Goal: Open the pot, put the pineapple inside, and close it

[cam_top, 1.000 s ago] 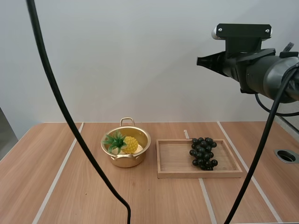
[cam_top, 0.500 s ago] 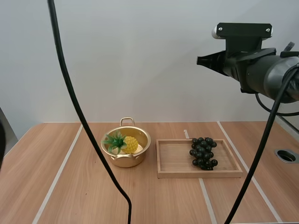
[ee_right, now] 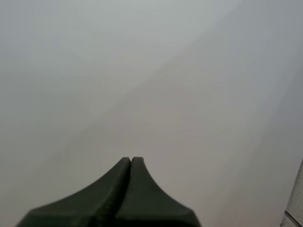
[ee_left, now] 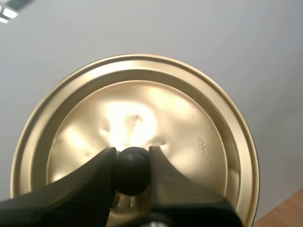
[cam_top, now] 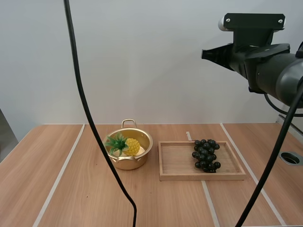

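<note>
The left claw [ee_left: 131,160] pinches the black knob [ee_left: 131,172] of the golden lid [ee_left: 189,127], which faces a plain wall. The right claw [ee_right: 130,163] is pressed together on nothing, raised high above the bench [cam_top: 71,189]. The pineapple [cam_top: 129,146] lies inside the open pot [cam_top: 128,163] (green crown toward the left side), just beside the wooden tray [cam_top: 180,176] carrying grapes [cam_top: 205,155].

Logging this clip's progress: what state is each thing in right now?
pot: open, upright
pineapple: inside the pot
lid: off, held in the air
left gripper: shut on the lid
right gripper: shut on nothing
grapes: lying in the wooden tray
</note>
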You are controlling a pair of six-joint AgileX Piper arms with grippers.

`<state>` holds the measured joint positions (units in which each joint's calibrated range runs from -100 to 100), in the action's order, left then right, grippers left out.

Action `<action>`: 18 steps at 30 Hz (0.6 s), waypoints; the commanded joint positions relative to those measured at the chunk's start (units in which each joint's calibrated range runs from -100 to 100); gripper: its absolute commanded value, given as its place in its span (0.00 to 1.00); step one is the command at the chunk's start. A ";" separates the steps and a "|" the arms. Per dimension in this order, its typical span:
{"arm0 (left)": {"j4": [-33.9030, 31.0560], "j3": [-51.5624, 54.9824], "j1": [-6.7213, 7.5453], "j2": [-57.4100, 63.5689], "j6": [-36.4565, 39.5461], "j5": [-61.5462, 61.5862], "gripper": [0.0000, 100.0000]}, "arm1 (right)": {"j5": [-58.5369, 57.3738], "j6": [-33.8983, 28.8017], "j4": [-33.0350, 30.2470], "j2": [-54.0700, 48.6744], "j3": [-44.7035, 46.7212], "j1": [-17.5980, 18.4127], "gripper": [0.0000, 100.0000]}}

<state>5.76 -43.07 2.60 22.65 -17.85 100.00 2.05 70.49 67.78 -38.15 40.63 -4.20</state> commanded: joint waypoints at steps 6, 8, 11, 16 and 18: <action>0.31 11.35 0.01 1.39 0.28 0.00 0.00 | 0.53 0.07 -0.80 -0.63 0.21 -0.14 0.00; 0.31 14.95 0.01 1.39 0.28 0.00 0.00 | 0.53 0.07 -0.80 -0.63 0.21 -0.14 0.00; 0.31 20.16 0.01 1.39 -0.68 0.00 0.00 | 0.53 0.07 -0.80 -0.63 0.21 -0.14 0.00; 0.31 27.72 0.01 0.19 -1.19 -2.50 0.00 | 0.53 0.07 -0.80 -0.63 0.21 -0.14 0.00; 0.85 29.21 0.01 -1.15 -1.19 -3.14 0.00 | 0.53 0.07 -0.80 -0.63 0.21 -0.14 0.00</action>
<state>5.76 -16.20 2.60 22.87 -18.92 100.00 2.05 70.49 67.78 -38.15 40.74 -4.20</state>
